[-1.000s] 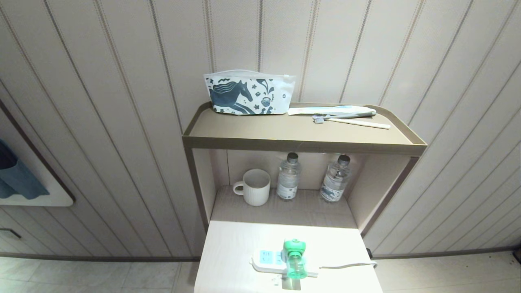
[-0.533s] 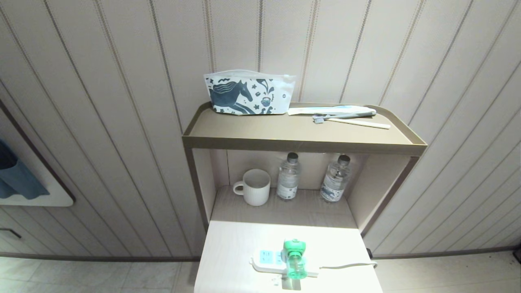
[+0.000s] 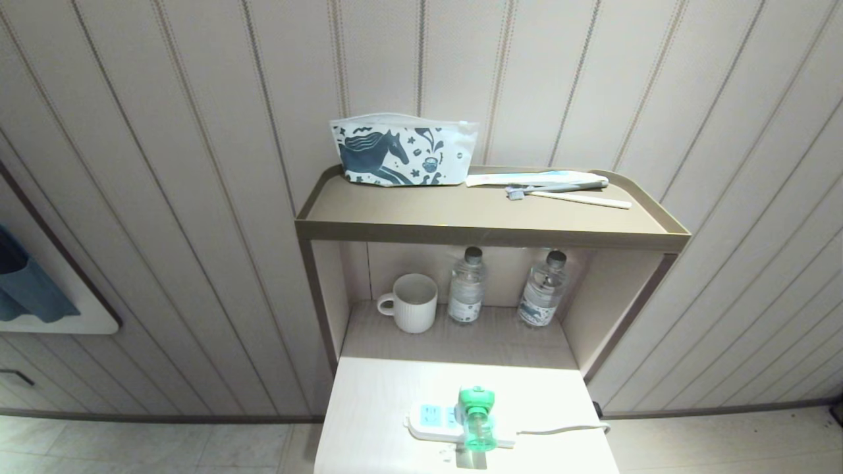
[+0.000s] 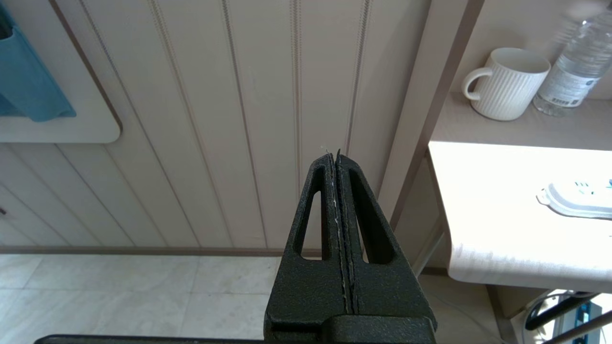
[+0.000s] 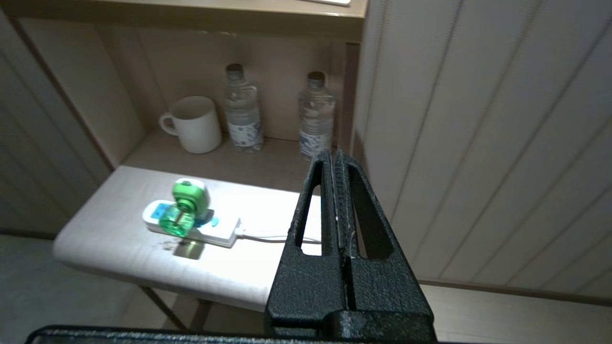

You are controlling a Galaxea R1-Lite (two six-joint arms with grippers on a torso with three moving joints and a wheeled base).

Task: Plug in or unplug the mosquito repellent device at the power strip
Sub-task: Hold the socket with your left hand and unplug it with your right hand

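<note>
Nothing in the head view is shifting since the earlier frames: the shelf unit, the low table and everything on them are sitting exactly where they were, and neither arm is showing there.

The mosquito repellent device [image 3: 477, 418] is standing plugged into the power strip [image 3: 435, 421], which is lying flat across the near part of the white table top [image 3: 369, 421], its thin white cord [image 3: 566, 431] trailing off to the right edge. The device is sitting toward the right half of the strip, its green head on the far side and its translucent green bottle pointing toward the near edge; two light-blue socket faces are staying uncovered to its left.

The right gripper [image 5: 333, 155] is hanging in the air to the right of the table, near the striped wall, its fingers pressed together and holding nothing; the device [image 5: 184, 208] and strip [image 5: 201, 229] are lying well apart from it, to its left. The left gripper [image 4: 333, 155] is hovering left of the table above the tiled floor, also pinched closed and empty, with only the strip's left end [image 4: 571, 203] showing at the frame edge, washed out by glare.

On the recessed shelf farther back, a ribbed white mug [image 3: 411, 303] is standing left of two clear water bottles [image 3: 467, 286]. On the top tray [image 3: 461, 217], a horse-print pouch [image 3: 402, 151] is standing left of what is probably a toothpaste tube and toothbrush [image 3: 566, 194].
</note>
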